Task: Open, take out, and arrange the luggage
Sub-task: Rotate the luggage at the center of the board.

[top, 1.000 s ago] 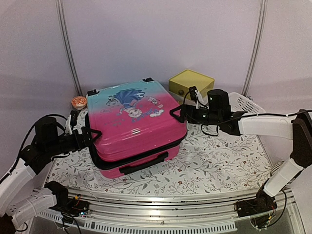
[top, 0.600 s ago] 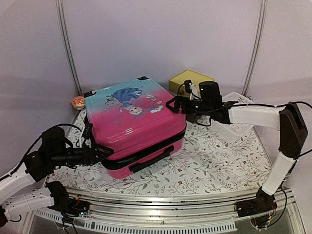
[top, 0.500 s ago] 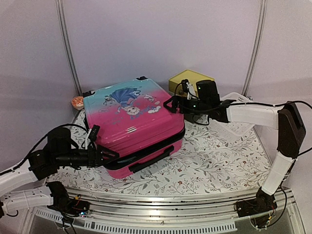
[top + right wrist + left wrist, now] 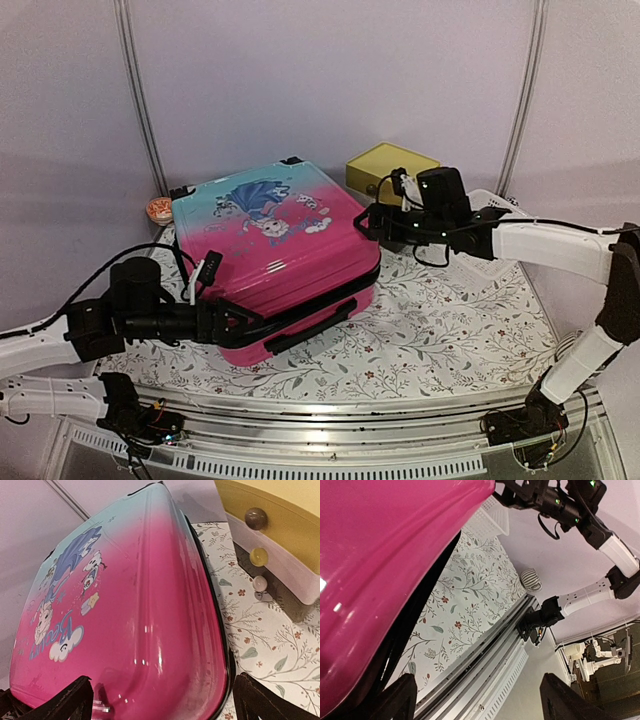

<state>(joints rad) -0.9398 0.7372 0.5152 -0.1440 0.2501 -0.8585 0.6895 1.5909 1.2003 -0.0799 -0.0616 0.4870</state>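
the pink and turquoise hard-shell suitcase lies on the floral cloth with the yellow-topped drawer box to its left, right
Not left: the yellow-topped drawer box is right of the pink and turquoise hard-shell suitcase, which does lie on the floral cloth; the top external view shows it.

Left arm (image 4: 45,350): white tube links, fat black joint housings.
Right arm (image 4: 550,245): matching white shells, black elbow and wrist.
Cables (image 4: 110,262): thin black loops trailed along both.
Wrist lights (image 4: 555,502): tiny pale dots glowed.
Left gripper (image 4: 243,322), right gripper (image 4: 362,222): were all black.
Bases (image 4: 520,425): were black and wired.
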